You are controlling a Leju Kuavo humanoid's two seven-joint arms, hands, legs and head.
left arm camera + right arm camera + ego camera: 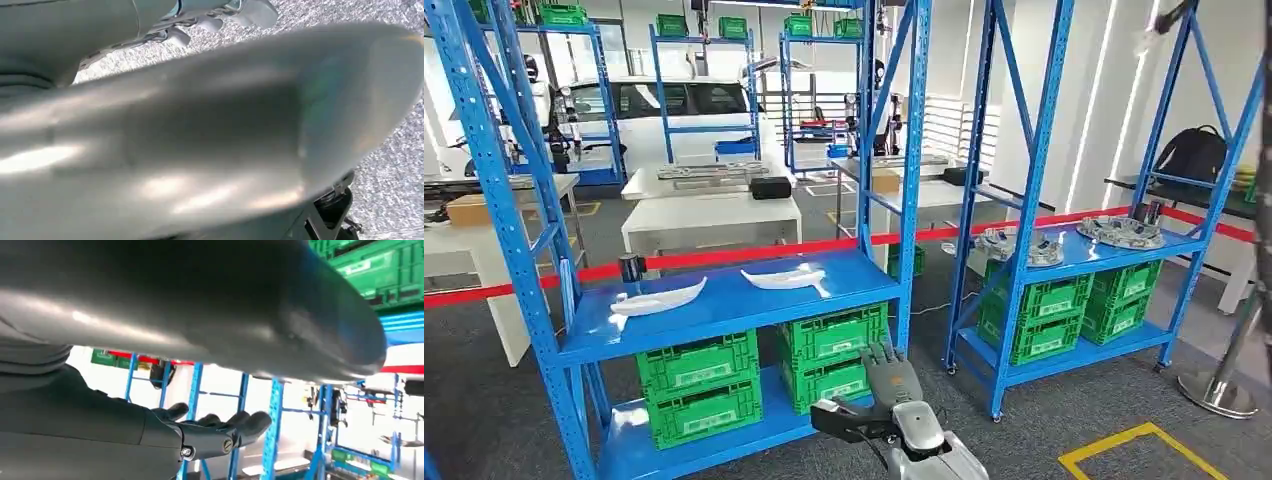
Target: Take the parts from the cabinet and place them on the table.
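While 2 white parts (658, 298) (786, 277) lie on the blue shelf (724, 320), the right hand (886, 385) hovers below with fingers spread, grasping nothing; the left hand's state cannot be told.

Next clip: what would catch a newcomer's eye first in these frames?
The bright blue shelving rack stands right ahead, with two white curved parts lying apart on its middle shelf and green crates stacked beneath. The robot's right hand is raised in front of the crates, fingers spread and holding nothing. A red barrier tape runs across the room behind the rack.
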